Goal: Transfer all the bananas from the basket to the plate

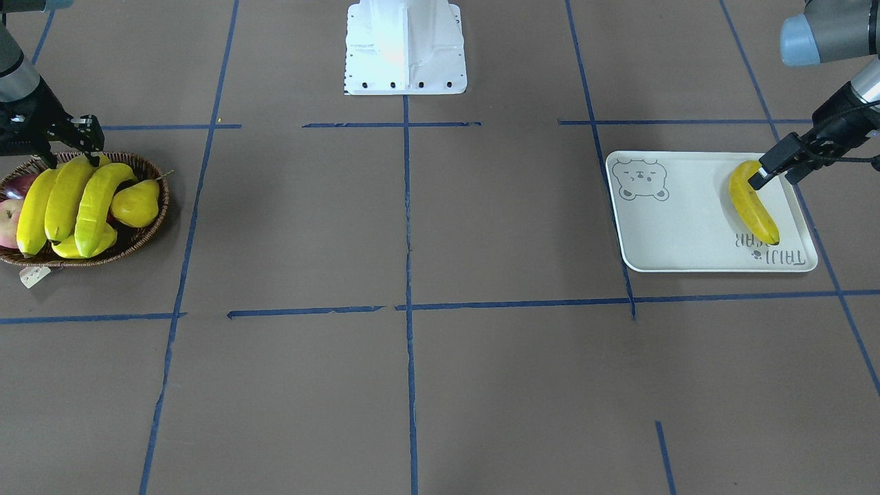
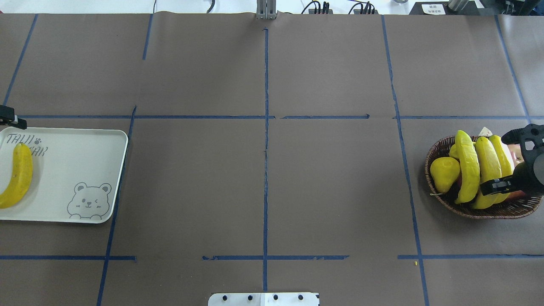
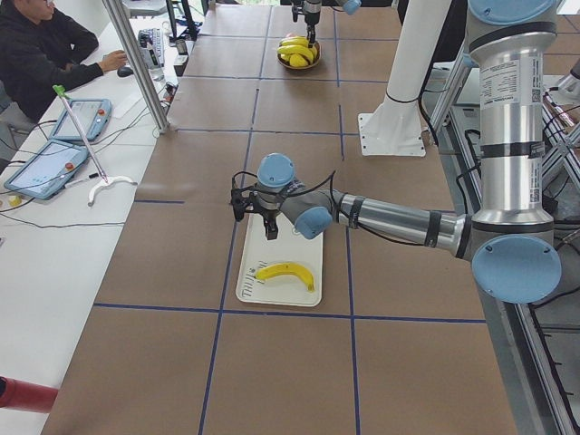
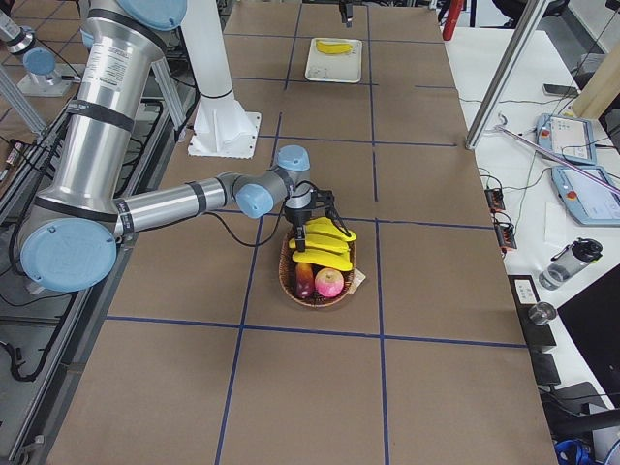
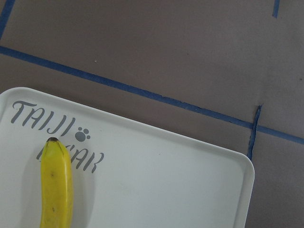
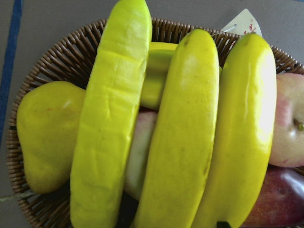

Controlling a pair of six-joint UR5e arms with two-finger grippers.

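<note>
The right gripper [image 1: 72,161] hangs over the end of the basket [image 1: 162,213] nearer the robot. Its jaws are partly open and hold nothing. They straddle the end of the middle one of the three bananas [image 1: 69,196] that lie side by side on top of the other fruit.

At the other end of the bench [image 1: 515,385], the left gripper [image 1: 773,180] is high above the far right part of the plate [image 1: 674,227] as the front camera shows it. Its jaws look parted and empty. The fourth banana [image 1: 753,206] lies flat on the plate, its upper end well below the fingertips.

The overhead camera catches only a sliver of the left gripper at its left edge. The side camera shows that gripper raised clear of the plate. The right wrist camera shows what the wider views mostly hide: an apple [image 6: 289,123] and a dark red fruit [image 6: 280,199] tucked under the bananas. A pear [image 1: 136,203] sits at the basket's side, and a paper tag [image 1: 34,276] hangs off its rim.

The bench is covered in brown paper crossed by blue tape lines, with the white robot pedestal [image 1: 405,48] at its middle edge. At a white side table a person [image 3: 41,50] in a dark top sits by two teach pendants [image 3: 82,118].
</note>
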